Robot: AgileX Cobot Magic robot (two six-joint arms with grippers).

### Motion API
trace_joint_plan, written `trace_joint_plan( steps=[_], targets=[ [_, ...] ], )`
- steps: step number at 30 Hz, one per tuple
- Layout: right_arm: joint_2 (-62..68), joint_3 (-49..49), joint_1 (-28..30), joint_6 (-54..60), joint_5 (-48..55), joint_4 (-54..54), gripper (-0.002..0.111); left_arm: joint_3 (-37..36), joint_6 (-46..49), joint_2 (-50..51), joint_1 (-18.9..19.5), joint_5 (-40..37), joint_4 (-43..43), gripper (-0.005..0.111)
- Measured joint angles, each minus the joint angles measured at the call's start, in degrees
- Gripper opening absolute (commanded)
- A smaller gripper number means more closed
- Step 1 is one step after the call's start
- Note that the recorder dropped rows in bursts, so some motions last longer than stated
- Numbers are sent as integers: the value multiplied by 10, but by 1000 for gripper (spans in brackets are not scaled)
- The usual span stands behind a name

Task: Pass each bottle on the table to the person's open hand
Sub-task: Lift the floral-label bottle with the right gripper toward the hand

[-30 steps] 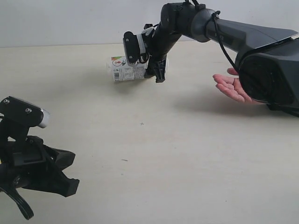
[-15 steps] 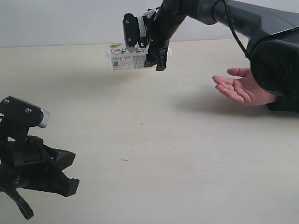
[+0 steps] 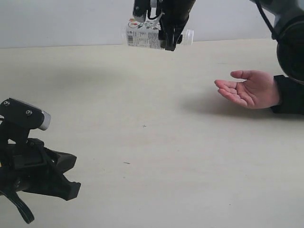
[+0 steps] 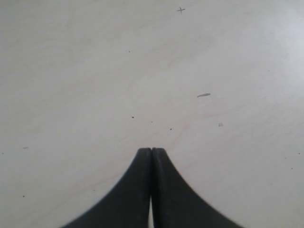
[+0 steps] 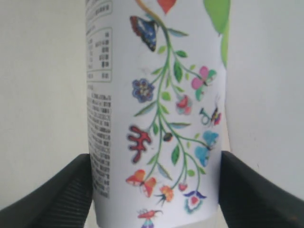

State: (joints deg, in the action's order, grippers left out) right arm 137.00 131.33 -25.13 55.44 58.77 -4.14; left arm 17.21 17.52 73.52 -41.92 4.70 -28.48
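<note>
Backdrop: plain white wall [image 3: 71,23] running behind a pale beige counter [image 3: 142,156], nothing fancy going on.

Bottle: only one bottle [image 3: 142,38] is showing, clear with a white label [image 5: 156,118] covered in little flowers and butterflies. It's hanging sideways up in the air over the far edge of the counter, neck end pointing toward the hand's side. No other bottles are turning up in any view.

Right claw: the right claw [image 3: 169,42] is pinching that bottle across its labelled middle, with a finger sitting on each side of it in the wrist view.

Left claw: the left claw [image 4: 152,159] is idling low over the near left of the counter, fingers pressed together with nothing between them.

Hand: the hand [image 3: 249,90] is waiting palm-up at the right side of the counter, black sleeve [image 3: 287,95] behind it. It's sitting well apart from the bottle and lower down.

Step in hand (just my read): this is looking like the carry-over part of the handoff, bottle lifted but not delivered yet.

Doing it well: the arm should be swinging the bottle across and down toward the palm rather than the fingertips, and going slow near the skin. Since the bottle is lying sideways, laying its long side along the palm is probably easiest. The grip should be letting go only once the bottle is resting there.

Watch out: round body and smooth label, so it could be twisting or slipping if the arm is jerking around. Releasing early probably means it's dropping and rolling across the counter.
</note>
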Motion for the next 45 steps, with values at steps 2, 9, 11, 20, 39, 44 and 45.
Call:
trace_joint_plan(
  steps=[2,9,11,20,39,44,45],
  targets=[
    [-14,0,5,-37,12,-2,0,0,0,0,0,0,0,1],
    [-57,0,37,-162,69,-2,0,0,0,0,0,0,0,1],
    [-67,0,51,-202,88,-3,0,0,0,0,0,0,0,1],
    [-87,-5,104,-356,112,-7,0,0,0,0,0,0,0,1],
    [-387,-330,106,-504,117,-72,0,0,0,0,0,0,0,1],
    [-438,-398,106,-571,117,-72,0,0,0,0,0,0,0,1],
    [-439,-405,106,-581,117,-72,0,0,0,0,0,0,0,1]
  ],
)
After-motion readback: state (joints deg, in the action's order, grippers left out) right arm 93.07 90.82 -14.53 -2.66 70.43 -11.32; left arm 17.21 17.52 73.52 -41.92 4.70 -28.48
